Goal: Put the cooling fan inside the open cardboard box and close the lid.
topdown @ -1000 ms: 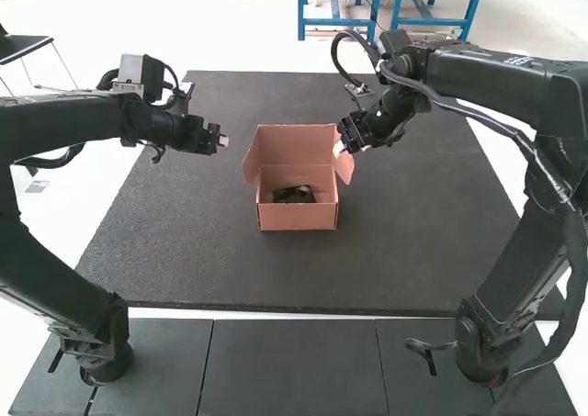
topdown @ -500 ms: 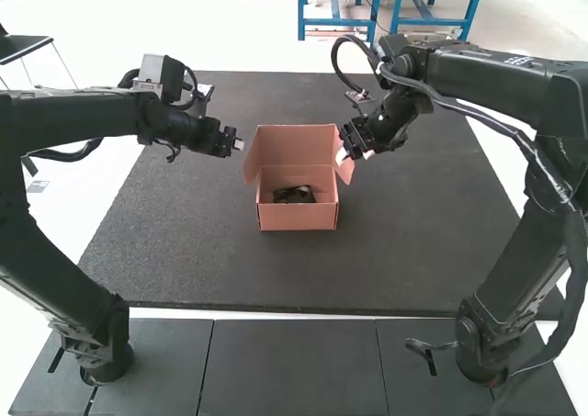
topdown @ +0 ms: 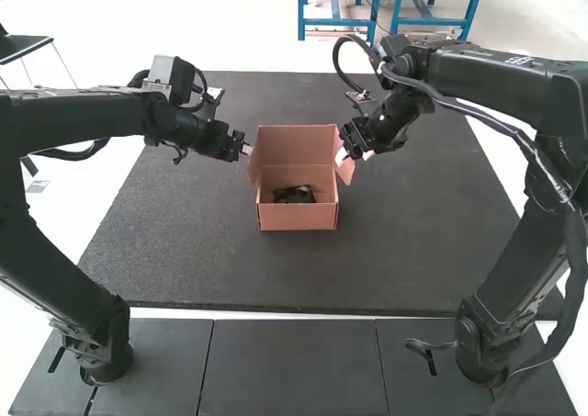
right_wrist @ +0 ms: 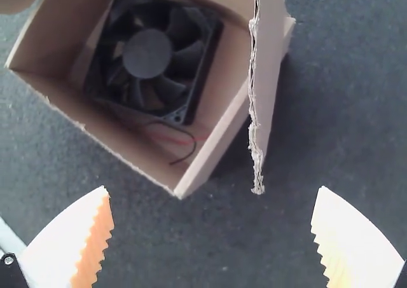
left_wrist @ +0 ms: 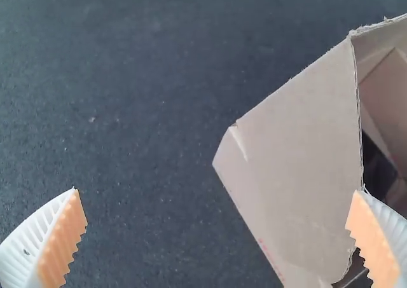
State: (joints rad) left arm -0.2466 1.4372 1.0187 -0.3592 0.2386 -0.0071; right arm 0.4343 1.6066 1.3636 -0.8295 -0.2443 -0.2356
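High view shows the fan [topdown: 296,194] half hidden in the box [topdown: 297,216] — left fingers [left_wrist: 60,237] spread wide and right fingers [right_wrist: 76,250] part open.

The cardboard box [topdown: 296,211] is seen in plain light brown. The cooling fan [right_wrist: 151,58] inside is black, with red and black wires [right_wrist: 184,142]. The mat [topdown: 413,241] is dark grey and finely speckled. White ribbed fingers [right_wrist: 60,246] with orange pads [left_wrist: 63,234] are carried by the left tool [topdown: 241,146] and right tool [topdown: 352,151].
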